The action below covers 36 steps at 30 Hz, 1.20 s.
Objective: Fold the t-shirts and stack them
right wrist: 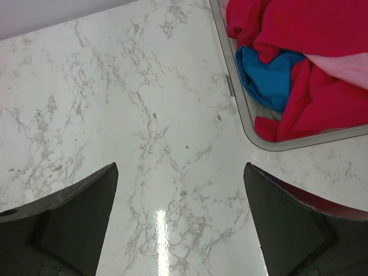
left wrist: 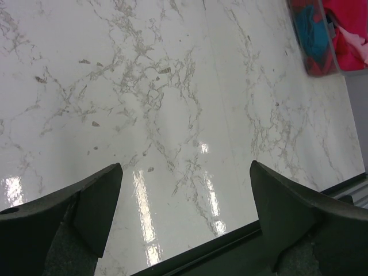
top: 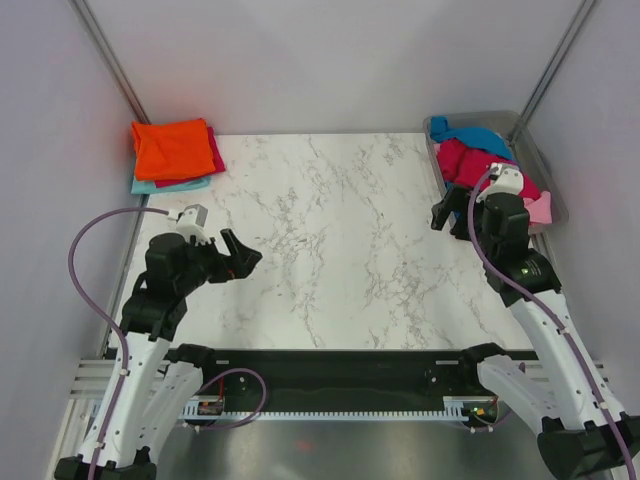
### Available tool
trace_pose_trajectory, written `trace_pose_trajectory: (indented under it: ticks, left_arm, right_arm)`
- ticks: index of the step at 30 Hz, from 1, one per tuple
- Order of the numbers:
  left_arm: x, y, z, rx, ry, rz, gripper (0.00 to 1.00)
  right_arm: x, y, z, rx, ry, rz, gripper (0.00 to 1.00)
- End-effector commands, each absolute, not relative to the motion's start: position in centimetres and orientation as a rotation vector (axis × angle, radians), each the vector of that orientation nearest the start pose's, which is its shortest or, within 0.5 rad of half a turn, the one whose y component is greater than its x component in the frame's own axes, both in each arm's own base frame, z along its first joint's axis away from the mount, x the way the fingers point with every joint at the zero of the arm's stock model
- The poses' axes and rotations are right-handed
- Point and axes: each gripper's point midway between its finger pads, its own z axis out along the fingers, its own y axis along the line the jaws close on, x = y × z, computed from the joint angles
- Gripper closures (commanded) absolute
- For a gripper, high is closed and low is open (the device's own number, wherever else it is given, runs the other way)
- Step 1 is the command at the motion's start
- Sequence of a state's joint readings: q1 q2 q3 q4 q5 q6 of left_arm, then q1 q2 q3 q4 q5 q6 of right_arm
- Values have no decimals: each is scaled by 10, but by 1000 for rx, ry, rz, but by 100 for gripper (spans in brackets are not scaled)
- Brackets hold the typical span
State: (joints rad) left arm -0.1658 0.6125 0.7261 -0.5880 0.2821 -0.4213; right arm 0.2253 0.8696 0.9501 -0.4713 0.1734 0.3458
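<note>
Both pairs of fingers stand spread wide and hold nothing. The left fingers [left wrist: 86, 207] hover over the bare counter [left wrist: 172, 86], with only marbled surface and streaks of reflected light between them. The right fingers [right wrist: 80, 213] are likewise parted over bare counter, touching no cloth.

Just ahead of the right fingers and off to their right sits the tub [right wrist: 241, 123], with its rounded near corner closest to them. Loose, unfolded shirts are heaped inside it. Crimson cloth [right wrist: 310, 98] fills most of the visible part, and how many shirts it makes up cannot be told. A blue shirt [right wrist: 267, 77] is bunched against the tub wall nearest the fingers, and a pink shirt [right wrist: 351, 66] lies further right. From the left fingers the tub is well away, across the counter.

Well beyond the left fingers, on their left and towards the far corner, lies a stack [top: 175, 155] of folded shirts. An orange shirt [top: 172, 147] is on top. A crimson shirt [top: 216, 152] peeks out under the orange one's right edge, and a teal shirt [top: 165, 185] shows along the near edge at the bottom. The stack is far from the right fingers, on the opposite side of the counter from the tub.
</note>
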Motion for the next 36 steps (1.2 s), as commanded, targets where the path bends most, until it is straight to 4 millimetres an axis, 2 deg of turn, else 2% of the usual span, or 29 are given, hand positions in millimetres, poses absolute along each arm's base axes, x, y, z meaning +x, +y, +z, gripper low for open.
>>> trace_pose_trajectory:
  ticks: [1,4,6,8,9,14,15,16,17,18,20,21,22,23,24,25,26,27,28,30,31,32,34,35,36]
  left_arm:
    - [222,-107,229,-46,2008,-674,0]
    - [221,-112,229,-10,2011,-703,0]
    - [220,-113,228,-7,2009,-707,0]
    - [220,-113,227,-7,2011,-711,0]
    - [220,-114,226,-4,2013,-716,0]
    - [218,-116,230,6,2003,-733,0]
    - [218,-116,231,8,1997,-731,0]
    - [217,-117,231,9,1996,-735,0]
    - [217,-117,230,10,1996,-736,0]
    - [217,-117,231,11,1993,-736,0]
    - [218,-116,229,2,1995,-733,0]
    - [219,-117,229,3,1998,-734,0]
    - [219,-118,228,7,2001,-741,0]
    - [218,-118,227,6,2005,-744,0]
    - [219,-117,225,2,2009,-739,1]
    - [220,-117,226,0,2009,-738,0]
    - [220,-118,226,4,2008,-742,0]
    - [219,-118,226,6,2008,-745,0]
    - [219,-118,227,8,2000,-746,0]
    - [219,-116,228,0,1996,-734,0]
    - [219,-115,229,-2,1988,-729,0]
    - [219,-116,229,-1,1987,-730,0]
    - [219,-116,229,-1,1987,-730,0]
    - [219,-116,229,-1,1987,-730,0]
    - [219,-116,227,0,1992,-733,0]
  right_arm:
    - [292,52,282,322,1856,283,2]
    - [293,61,278,272,1878,315,2]
    - [300,59,268,279,1924,280,2]
    - [305,55,269,304,1942,244,2]
    - [311,41,264,362,1954,159,2]
    - [333,14,271,432,1953,-10,2]
    - [339,7,265,454,1970,-45,2]
    - [344,4,268,466,1964,-59,2]
    - [351,0,259,476,1992,-84,2]
    - [355,-14,255,513,1997,-120,2]
    - [370,-28,253,546,2008,-142,2]
    - [382,-45,236,582,2054,-180,2]
    - [394,-50,243,591,2047,-152,2]
    - [406,-65,224,631,2089,-167,2]
    - [415,-69,220,638,2102,-156,2]
    - [428,-71,229,636,2086,-145,2]
    - [441,-74,208,643,2134,-162,2]
    - [449,-75,203,636,2148,-165,2]
    - [466,-74,193,632,2170,-153,3]
    - [482,-70,182,621,2196,-123,6]
    - [495,-69,187,613,2184,-104,8]
    - [504,-64,167,606,2228,-81,9]
    - [518,-62,165,603,2226,-60,11]
    - [522,-62,152,609,2249,-62,11]
    - [528,-61,152,607,2243,-58,12]
